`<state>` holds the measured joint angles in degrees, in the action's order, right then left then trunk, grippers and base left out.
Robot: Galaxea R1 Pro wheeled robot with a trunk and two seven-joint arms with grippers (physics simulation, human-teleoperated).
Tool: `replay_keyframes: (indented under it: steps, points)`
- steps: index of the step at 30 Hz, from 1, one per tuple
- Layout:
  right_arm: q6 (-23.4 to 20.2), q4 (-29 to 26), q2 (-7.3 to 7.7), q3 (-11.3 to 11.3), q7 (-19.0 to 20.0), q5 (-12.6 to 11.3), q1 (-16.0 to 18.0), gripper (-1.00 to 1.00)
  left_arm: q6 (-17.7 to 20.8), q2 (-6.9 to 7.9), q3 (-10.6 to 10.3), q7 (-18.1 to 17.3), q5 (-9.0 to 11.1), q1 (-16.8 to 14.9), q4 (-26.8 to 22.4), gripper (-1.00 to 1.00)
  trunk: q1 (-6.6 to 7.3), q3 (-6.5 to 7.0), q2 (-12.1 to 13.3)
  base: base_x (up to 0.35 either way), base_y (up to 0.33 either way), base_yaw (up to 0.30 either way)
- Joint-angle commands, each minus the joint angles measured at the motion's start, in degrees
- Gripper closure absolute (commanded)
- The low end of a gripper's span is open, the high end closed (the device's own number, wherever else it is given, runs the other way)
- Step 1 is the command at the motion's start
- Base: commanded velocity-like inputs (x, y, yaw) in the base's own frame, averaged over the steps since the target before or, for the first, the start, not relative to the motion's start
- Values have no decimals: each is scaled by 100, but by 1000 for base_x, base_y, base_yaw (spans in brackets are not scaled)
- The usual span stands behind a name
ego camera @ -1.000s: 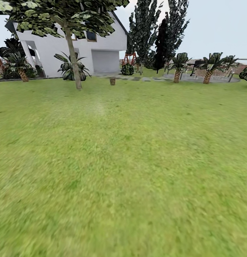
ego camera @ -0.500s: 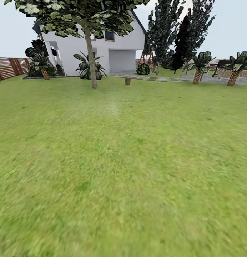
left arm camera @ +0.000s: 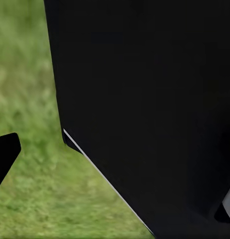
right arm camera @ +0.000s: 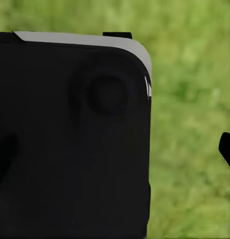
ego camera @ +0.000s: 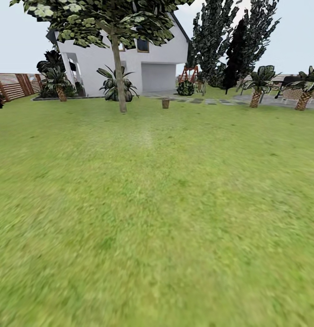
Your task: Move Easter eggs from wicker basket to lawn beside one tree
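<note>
A dark robot body [left arm camera: 144, 99] blocks much of both wrist views; the lawn [ego camera: 157, 254] blurs in the foreground; a small brown object [ego camera: 165, 103] near the tree [ego camera: 119, 77] is too distant to identify.

Lawn, tree and a far-off basket

The mottled green lawn [ego camera: 157, 218] fills the lower frame; a pale-trunked tree [ego camera: 119, 77] stands upper left, with the small brown basket [ego camera: 165, 103] just right of it (contents too small to tell).

Head camera faces forward across lawn [ego camera: 157, 204] toward distant house [ego camera: 130, 59]; both wrist cameras look down, close on grass.
</note>
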<state>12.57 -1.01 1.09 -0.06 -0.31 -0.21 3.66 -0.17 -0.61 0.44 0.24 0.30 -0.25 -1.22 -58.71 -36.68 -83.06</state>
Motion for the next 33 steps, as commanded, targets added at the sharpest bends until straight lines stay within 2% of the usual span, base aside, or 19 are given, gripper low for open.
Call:
replay_keyframes:
  steps: [1,33]
  points:
    - [22,-8,-1,-4,-3,3,3,-100,-1,-1,3,3,4,-2,1,-100,-2,-5,-2,188,0,0]
    - [17,13,14,6,-4,-13,3,-100,-1,6,0,-6,-4,-2,2,-100,-2,-5,-2,204,0,0]
